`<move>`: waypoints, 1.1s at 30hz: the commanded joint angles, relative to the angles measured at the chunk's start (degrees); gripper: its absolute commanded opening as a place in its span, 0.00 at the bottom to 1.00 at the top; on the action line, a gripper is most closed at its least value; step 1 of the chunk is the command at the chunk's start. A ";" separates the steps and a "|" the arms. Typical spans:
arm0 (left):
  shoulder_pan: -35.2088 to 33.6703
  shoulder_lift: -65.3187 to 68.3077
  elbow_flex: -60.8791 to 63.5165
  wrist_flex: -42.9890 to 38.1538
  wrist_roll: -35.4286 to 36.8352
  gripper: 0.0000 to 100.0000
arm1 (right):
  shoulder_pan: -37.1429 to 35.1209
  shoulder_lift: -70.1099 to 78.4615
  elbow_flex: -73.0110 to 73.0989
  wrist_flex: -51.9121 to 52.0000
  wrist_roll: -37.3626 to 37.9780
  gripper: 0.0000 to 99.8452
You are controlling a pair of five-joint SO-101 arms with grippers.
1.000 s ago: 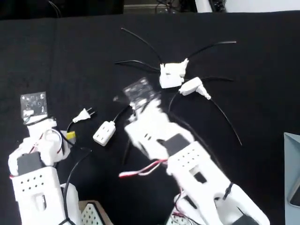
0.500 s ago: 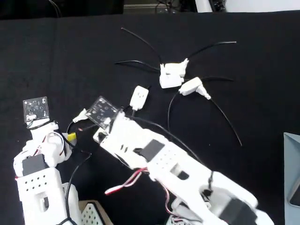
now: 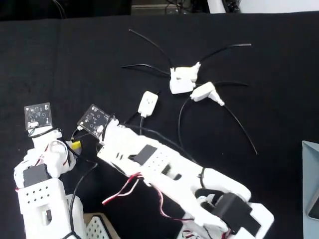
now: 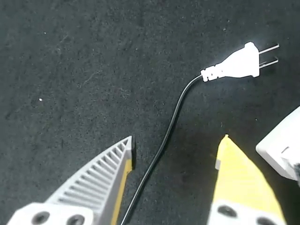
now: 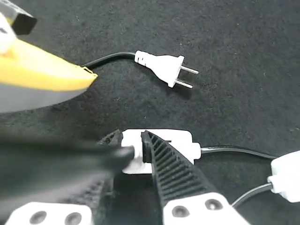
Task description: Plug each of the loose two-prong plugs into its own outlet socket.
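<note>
Loose plug [image 4: 234, 63] lies ahead of the left jaws, with the outlet socket [image 5: 173, 140] beneath the right jaws.
The plug lies flat on the bench [image 4: 70, 56], just beyond the wide-open left jaws, and its cable [image 4: 168, 136] trails between them. The right jaws are shut above the outlet socket, whose long axis is roughly parallel to the plug's, close beside it.

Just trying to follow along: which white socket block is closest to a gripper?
The socket block just beneath the right gripper, beside the loose plug. The lone block and the cluster block lie farther off.
</note>
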 commanded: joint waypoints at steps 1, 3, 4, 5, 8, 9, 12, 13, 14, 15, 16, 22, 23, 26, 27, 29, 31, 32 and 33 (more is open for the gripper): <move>-0.48 -0.70 -0.13 -1.05 0.44 0.29 | -0.62 0.84 -2.33 -1.32 0.09 0.01; -0.40 -0.70 -0.13 -1.05 0.44 0.29 | -0.62 0.66 -2.07 -1.14 0.09 0.01; -0.40 -0.70 -0.04 -1.05 0.44 0.29 | -0.62 0.40 -1.98 -1.05 0.09 0.01; -0.40 -0.70 0.22 -1.05 0.44 0.29 | -0.53 0.22 -1.89 -1.05 0.09 0.01; -0.40 -1.14 0.57 -1.14 0.44 0.29 | 0.53 0.57 -1.89 -0.97 0.09 0.01; -0.40 -1.14 0.57 -1.14 0.44 0.29 | 0.79 0.92 -1.98 -1.05 0.26 0.01; -0.40 -1.14 0.66 -1.14 0.44 0.29 | 1.67 3.03 -1.98 -1.05 0.35 0.01; -0.40 -1.14 0.66 -1.14 0.44 0.29 | 1.67 4.00 -2.07 -1.05 0.35 0.01; -0.40 -1.14 0.66 -1.14 0.44 0.29 | 1.67 4.88 -2.15 -1.05 0.35 0.01; -0.40 -1.14 0.57 -1.14 0.44 0.29 | 1.67 5.85 -2.24 -1.05 0.35 0.01; -0.40 -1.14 0.57 -1.14 0.44 0.29 | 1.67 6.37 -2.33 -1.14 0.44 0.01; -0.40 -1.23 -0.13 -1.14 0.26 0.29 | 2.29 6.55 -1.98 -1.05 0.44 0.01; -0.57 -1.23 -0.57 -1.14 0.18 0.29 | 2.29 6.81 -1.98 -0.97 0.44 0.01; -0.84 -1.23 -0.84 -1.14 -0.09 0.29 | 2.29 8.04 -1.98 -0.97 1.23 0.01; -0.84 -1.23 -0.57 -1.14 -0.09 0.29 | 2.29 8.84 -1.98 -0.97 2.64 0.01; -0.84 -1.23 0.04 -1.05 -0.26 0.29 | 2.55 10.07 -2.42 -0.18 4.92 0.01; -0.84 -1.23 0.84 -1.14 -1.85 0.29 | 2.55 10.33 -3.65 1.58 5.45 0.01; -0.92 -1.23 1.10 -1.14 -2.37 0.29 | 2.55 10.59 -4.09 2.29 5.54 0.01; -0.92 -1.23 1.27 -1.14 -2.55 0.29 | 2.55 10.59 -4.26 2.55 5.54 0.01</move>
